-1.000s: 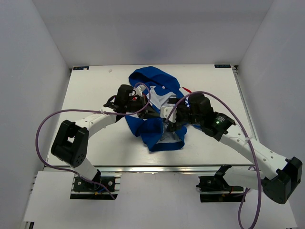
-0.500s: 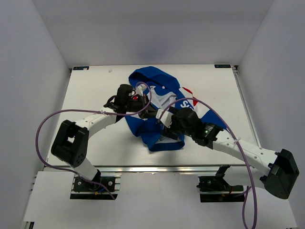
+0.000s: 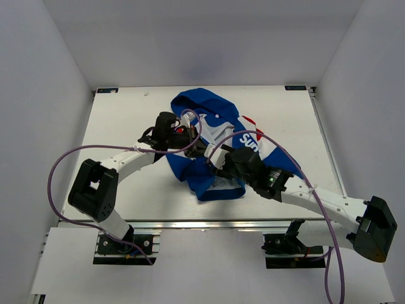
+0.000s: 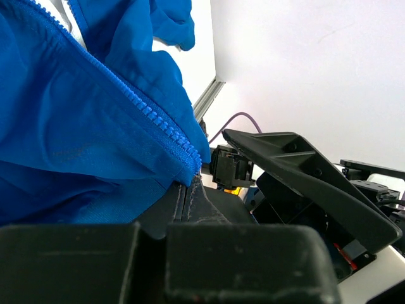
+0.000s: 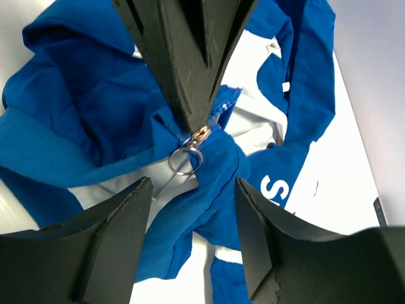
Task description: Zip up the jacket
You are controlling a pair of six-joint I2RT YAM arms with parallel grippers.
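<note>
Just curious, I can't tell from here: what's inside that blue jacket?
White lining shows where the jacket lies open, and a metal ring pull hangs at the zipper. Anything deeper inside is covered by the bunched blue fabric.

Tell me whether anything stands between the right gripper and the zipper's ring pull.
Nothing visible does. The right gripper, jaws open, faces the ring pull directly, with only the fabric of the jacket behind it. The left gripper pinches the jacket just beyond the ring, close to it but not across the approach.
</note>
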